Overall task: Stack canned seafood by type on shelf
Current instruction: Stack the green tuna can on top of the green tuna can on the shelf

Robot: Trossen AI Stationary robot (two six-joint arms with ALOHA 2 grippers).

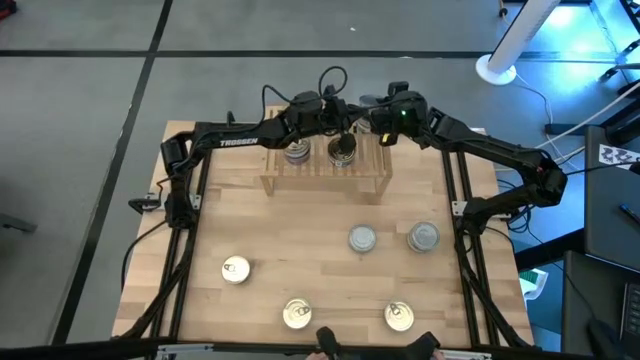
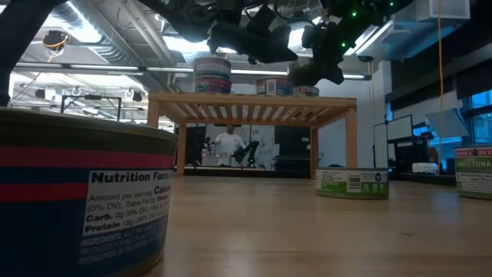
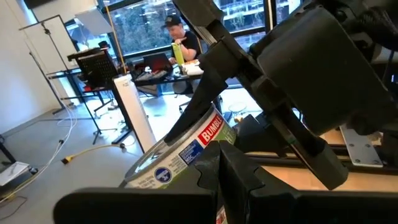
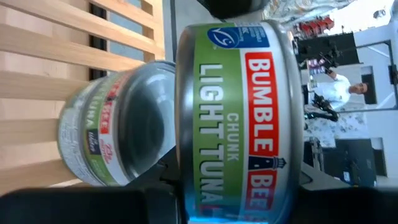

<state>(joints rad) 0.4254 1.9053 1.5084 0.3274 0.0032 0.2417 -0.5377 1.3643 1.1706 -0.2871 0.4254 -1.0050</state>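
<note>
So both arms are bunched up over the shelf [image 1: 325,172] at the far edge of the counter [image 1: 300,230]; the right gripper [image 1: 381,107] has its fingers clamped on a green-label tuna tin [image 4: 239,112], held tipped on its side between them, right above the middle of the slatted top; just beside it, sitting on the slats, is another green-label tin [image 4: 106,134], very close to the held one, can't tell if they touch; the left gripper [image 1: 318,122] hangs over the shelf's right half with its fingers [image 3: 230,180] pressed together and nothing between them, a tilted tin [image 3: 186,146] showing just past their tips; toward the shelf's left end there's a stack of tins [image 2: 212,75], and the low view shows more tins [image 2: 274,85] to the right of it on the top; the two grippers are crowded near each other so not much room up there; the shelf's right end is bare slats; down on the open counter, two silver-lid tins [image 1: 362,239] [image 1: 424,237] sit side by side right of centre, a gold-lid tin [image 1: 236,270] sits toward the left edge, and two more gold ones [image 1: 297,314] [image 1: 399,317] lie along the near edge, all well apart with lots of bare wood between them.
</note>
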